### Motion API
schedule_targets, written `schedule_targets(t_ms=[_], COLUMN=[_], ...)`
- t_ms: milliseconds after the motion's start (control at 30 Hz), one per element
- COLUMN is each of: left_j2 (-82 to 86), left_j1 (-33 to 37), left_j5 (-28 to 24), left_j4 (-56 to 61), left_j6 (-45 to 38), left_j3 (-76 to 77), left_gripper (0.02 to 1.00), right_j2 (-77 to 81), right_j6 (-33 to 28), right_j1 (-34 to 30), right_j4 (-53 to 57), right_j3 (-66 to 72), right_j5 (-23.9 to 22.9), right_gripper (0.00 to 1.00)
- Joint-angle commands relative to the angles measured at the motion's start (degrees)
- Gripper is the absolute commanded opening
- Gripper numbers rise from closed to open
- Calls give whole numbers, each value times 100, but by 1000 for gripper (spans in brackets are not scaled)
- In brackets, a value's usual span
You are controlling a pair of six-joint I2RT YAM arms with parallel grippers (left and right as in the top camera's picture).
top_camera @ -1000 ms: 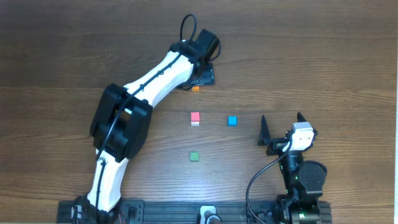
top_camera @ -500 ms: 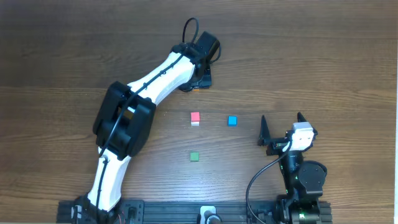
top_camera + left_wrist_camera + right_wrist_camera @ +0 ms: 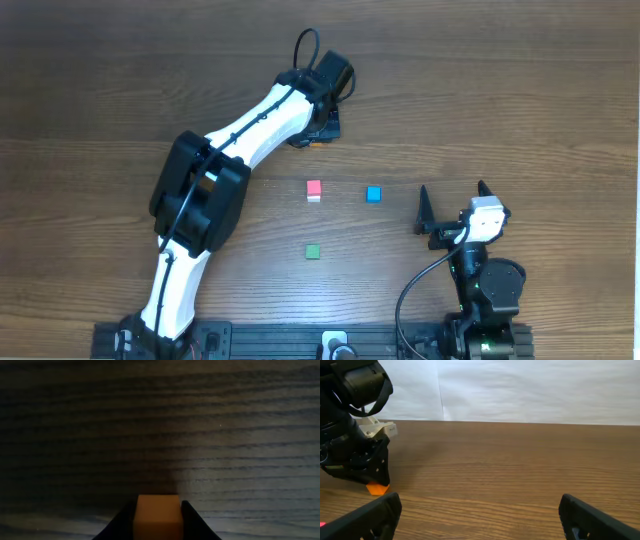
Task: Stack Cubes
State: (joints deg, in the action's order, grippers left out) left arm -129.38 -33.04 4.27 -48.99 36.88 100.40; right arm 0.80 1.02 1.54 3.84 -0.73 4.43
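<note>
A small orange cube (image 3: 157, 514) sits on the wooden table (image 3: 500, 90) between the fingers of my left gripper (image 3: 157, 510), which is shut on it. In the top view that gripper (image 3: 321, 128) is at the far middle of the table and covers the cube. The right wrist view shows the orange cube (image 3: 377, 488) resting on the wood beneath it. A pink cube (image 3: 314, 190), a blue cube (image 3: 373, 194) and a green cube (image 3: 312, 252) lie apart nearer the front. My right gripper (image 3: 451, 190) is open to the right of the blue cube, holding nothing.
A white wall (image 3: 535, 390) rises behind the table's far edge. Bare wood surrounds the three loose cubes, with wide room at the left and far right.
During the first half second the left gripper shifted slightly over the orange cube, which now is covered from above. It has since closed on the cube. The right arm stayed still.
</note>
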Motion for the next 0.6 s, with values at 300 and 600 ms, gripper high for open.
schedule_targets(t_ms=[300,600], left_j2=[1178,2374], left_j1=[-256,-1121], left_j5=[219,444], left_j4=[-691,-586], left_j6=[284,1364], left_j3=[76,-1473], left_gripper=[97,93], right_j2=[-42,-42], right_j6=[-46,-46], right_j1=[26,26], right_j4=[2,2], right_j3=[44,44], right_j5=[42,44], right_gripper=[993,993])
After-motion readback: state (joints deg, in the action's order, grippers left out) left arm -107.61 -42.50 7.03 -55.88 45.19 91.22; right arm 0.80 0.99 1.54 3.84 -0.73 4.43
